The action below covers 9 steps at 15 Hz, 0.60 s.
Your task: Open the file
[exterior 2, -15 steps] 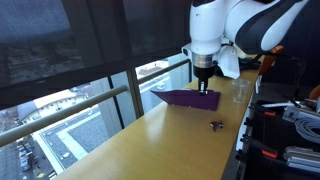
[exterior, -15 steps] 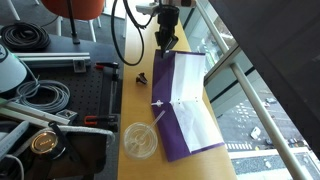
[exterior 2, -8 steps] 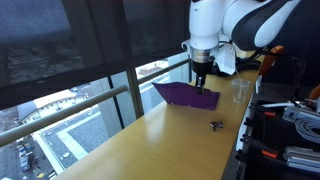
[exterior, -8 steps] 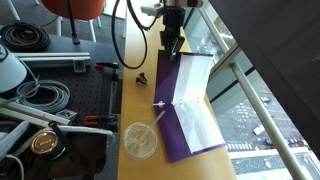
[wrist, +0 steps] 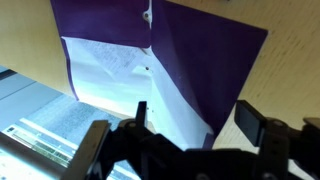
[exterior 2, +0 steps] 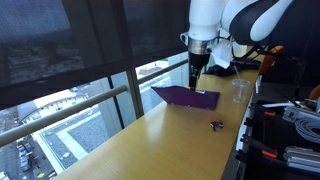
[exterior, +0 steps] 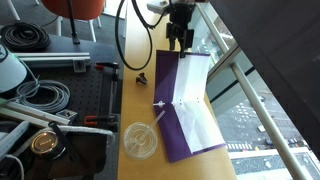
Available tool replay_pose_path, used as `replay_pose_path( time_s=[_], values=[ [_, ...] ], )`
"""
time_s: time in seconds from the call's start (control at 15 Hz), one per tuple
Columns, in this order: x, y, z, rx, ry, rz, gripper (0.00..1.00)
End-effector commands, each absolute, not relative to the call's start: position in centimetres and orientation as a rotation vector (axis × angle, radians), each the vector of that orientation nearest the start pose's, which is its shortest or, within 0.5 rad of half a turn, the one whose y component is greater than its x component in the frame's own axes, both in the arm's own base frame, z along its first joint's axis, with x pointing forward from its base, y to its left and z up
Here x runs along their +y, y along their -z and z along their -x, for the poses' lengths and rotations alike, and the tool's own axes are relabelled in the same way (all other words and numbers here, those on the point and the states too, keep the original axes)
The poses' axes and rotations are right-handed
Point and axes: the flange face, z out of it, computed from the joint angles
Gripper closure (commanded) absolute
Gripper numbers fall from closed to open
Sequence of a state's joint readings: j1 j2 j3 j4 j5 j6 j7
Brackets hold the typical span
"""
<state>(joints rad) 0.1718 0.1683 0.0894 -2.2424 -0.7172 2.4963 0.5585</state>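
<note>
File (exterior: 167,85) lies spread open on the wooden table (exterior: 135,105), its long side running from 12 o'clock to 6 o'clock in an exterior view, with purple cover on the 9 o'clock side and white sheets showing on the 3 o'clock side. The gripper (exterior: 179,42) hangs over the file's 12 o'clock end. In an exterior view from the side, the gripper (exterior 2: 196,78) points down at a slant with its tips above the file (exterior 2: 185,97), seemingly clear of it, though the gap is small and hard to judge.

In the wrist view the two fingers (wrist: 248,120) enter from 6 o'clock and stand spread well apart with the file's edge showing between them; the gripper (wrist: 192,125) looks down on the file (wrist: 205,65), white paper at 9 o'clock and bare purple cover at 3 o'clock.

A clear plastic cup (exterior: 140,140) with a straw stands just beside the file's edge at 7 o'clock; it appears at 3 o'clock of the file from the side (exterior 2: 239,90). A small black object (exterior: 141,77) rests on the table at 9 o'clock of the file, apart from it
</note>
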Motion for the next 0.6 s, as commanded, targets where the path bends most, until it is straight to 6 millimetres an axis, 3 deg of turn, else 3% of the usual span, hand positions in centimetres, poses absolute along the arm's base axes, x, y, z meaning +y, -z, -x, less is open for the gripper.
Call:
replay_pose_path(
  time_s=[0.0,0.2,0.53],
  values=[
    [13.3,-32.5,-53.2,-0.412,0.53,3.391,0.0],
    [12.0,-32.8,-52.9,-0.451,0.507,3.294,0.0],
    [11.9,-29.5,-50.8,-0.535,0.28,3.081,0.0]
  ],
)
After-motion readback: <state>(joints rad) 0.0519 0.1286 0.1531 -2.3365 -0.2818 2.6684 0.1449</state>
